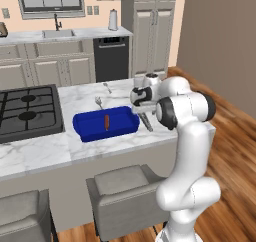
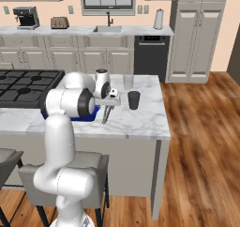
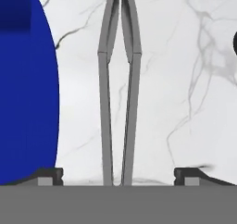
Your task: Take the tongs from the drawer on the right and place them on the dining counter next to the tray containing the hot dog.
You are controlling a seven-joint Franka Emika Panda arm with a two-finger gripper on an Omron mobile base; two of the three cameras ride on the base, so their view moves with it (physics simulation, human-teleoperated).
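The tongs (image 3: 118, 102) are slim dark-grey metal, on the white marble dining counter (image 3: 180, 79) just right of the blue tray (image 3: 28, 89). My gripper (image 3: 118, 176) is open above their near end, one finger on each side, with a clear gap to each arm. From the left base view the tongs (image 1: 147, 122) slant down from the gripper (image 1: 142, 109) beside the tray (image 1: 85, 128), and the hot dog (image 1: 106, 122) lies in the tray. In the right base view the tongs (image 2: 106, 114) reach the counter (image 2: 140, 120) below the hand. The drawer is out of view.
A dark cup (image 2: 134, 100) and a clear glass (image 2: 128, 81) stand on the counter just beyond the hand. A small silver fork (image 1: 99, 103) lies behind the tray. The gas hob (image 1: 27, 111) sits at the left, and stools (image 1: 125, 196) stand under the counter's front edge.
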